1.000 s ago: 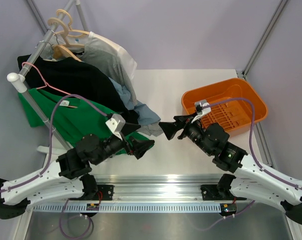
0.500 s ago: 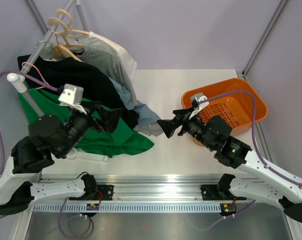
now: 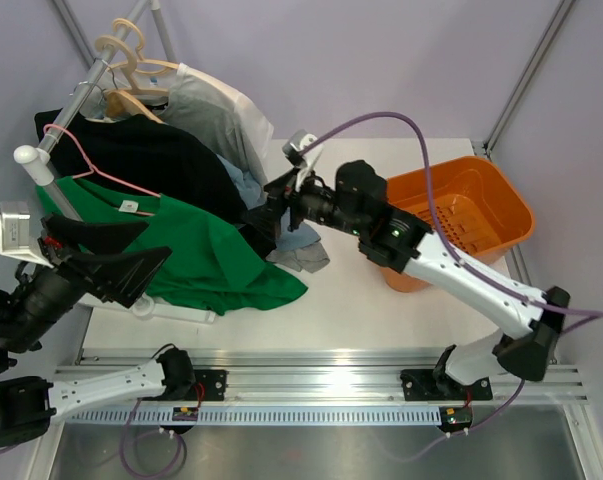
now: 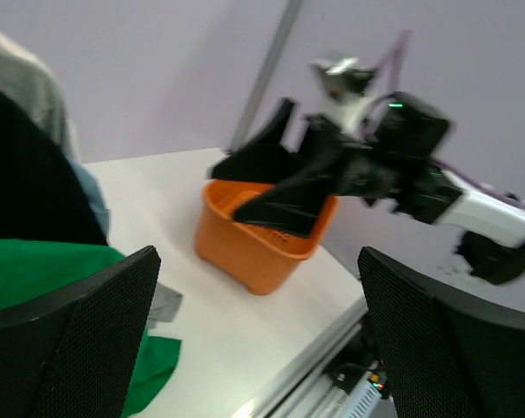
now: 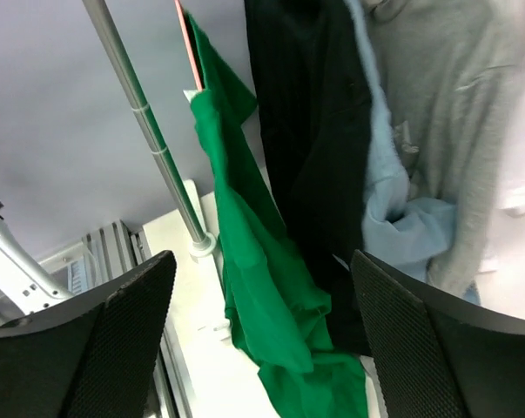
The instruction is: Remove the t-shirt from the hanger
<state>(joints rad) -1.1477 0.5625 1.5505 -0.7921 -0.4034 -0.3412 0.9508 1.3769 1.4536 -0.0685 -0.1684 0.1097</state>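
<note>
We see the t-shirt (image 3: 221, 262) hanging from the hanger (image 3: 87, 166) on the rack (image 3: 73, 104), its hem spread on the table (image 3: 381, 320). The left fingers (image 3: 119, 275), wide and empty, hover at its left side; the right fingers (image 5: 88, 340), equally wide, face it from the right.

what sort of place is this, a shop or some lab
Probably a robotics lab cell staged as a wardrobe, not a shop: two robot arms bolted to an aluminium rail at a white table, and a small clothes rack holding the green t-shirt, plus an orange basket.
</note>
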